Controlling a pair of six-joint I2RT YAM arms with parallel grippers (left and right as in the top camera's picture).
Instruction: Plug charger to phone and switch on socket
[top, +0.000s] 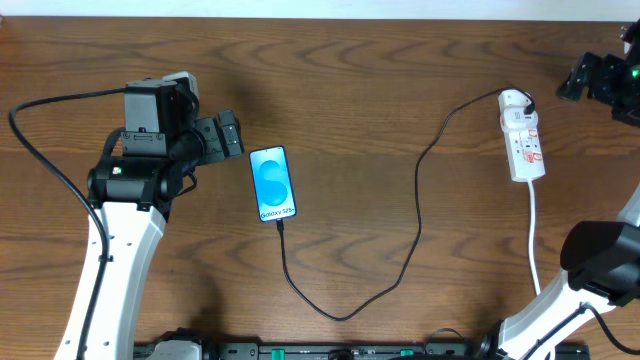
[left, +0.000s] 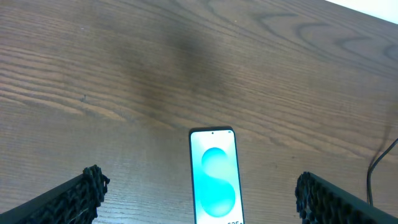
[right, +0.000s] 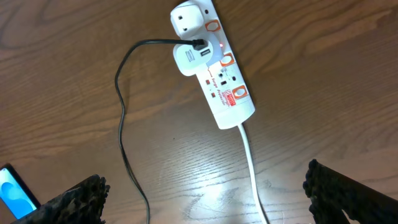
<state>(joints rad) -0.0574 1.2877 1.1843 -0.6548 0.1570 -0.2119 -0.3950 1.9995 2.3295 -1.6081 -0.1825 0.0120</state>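
Nearest the front edge of the wooden table (top: 360, 60), the charger (top: 418, 190) sags in a loose black loop. From that loop one run climbs left to the near end of the phone (top: 272, 183), where its tip meets the phone's edge; whether it is fully seated cannot be told. The other run climbs right and far across the table to the power strip (top: 523, 135). The strip's white cord (top: 533, 240) trails from its near end toward the front edge on the right. The phone lies flat, left of centre, with its screen lit blue and white and small text at its near end. Just left of the phone's far end sits the left gripper (top: 230, 135), with its jaws spread wide and nothing between them. In the left wrist view its fingers (left: 87, 193) stand to either side of the phone without touching it. Farther right, the power strip lies lengthwise, with red-marked switches along its face. At its far end a white adapter (right: 189, 57) is plugged in, and the black cable enters this adapter from the left. Beyond the strip, at the far right corner, the right gripper (top: 582, 76) is apart from the strip. Its jaws are also wide open and empty, and its fingers (right: 81, 199) frame the strip from a distance.
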